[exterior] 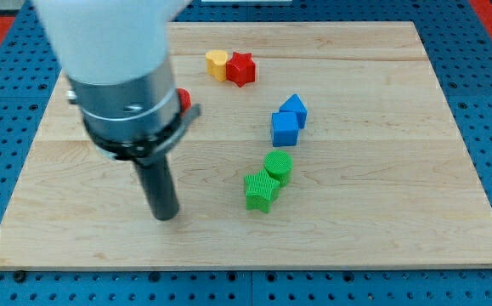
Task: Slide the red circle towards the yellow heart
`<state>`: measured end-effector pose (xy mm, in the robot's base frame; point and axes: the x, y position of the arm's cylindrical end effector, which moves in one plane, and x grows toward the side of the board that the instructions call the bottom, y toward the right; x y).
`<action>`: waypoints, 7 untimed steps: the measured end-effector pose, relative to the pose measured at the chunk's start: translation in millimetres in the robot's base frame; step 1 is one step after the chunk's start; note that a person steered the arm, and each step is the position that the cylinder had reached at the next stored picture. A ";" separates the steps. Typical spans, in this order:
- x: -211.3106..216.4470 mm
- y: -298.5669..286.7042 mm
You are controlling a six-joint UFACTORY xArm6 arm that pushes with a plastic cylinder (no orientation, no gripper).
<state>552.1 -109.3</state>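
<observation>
The red circle (183, 98) shows only as a small red sliver at the view's upper left; the arm's grey body hides most of it. The yellow heart (217, 64) lies up and to the right of it, near the view's top, touching a red star-shaped block (242, 69) on its right. My tip (166, 218) rests on the board at the view's lower left, well below the red circle and left of the green blocks. It touches no block.
Two blue blocks (293, 109) (285, 129) sit together right of centre. A green circle (278, 166) and a green star (261, 191) touch each other below them. The wooden board (381, 212) lies on a blue perforated table.
</observation>
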 end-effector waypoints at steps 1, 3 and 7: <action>-15.9 -3.1; -83.9 1.1; -176.2 27.6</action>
<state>375.9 -81.8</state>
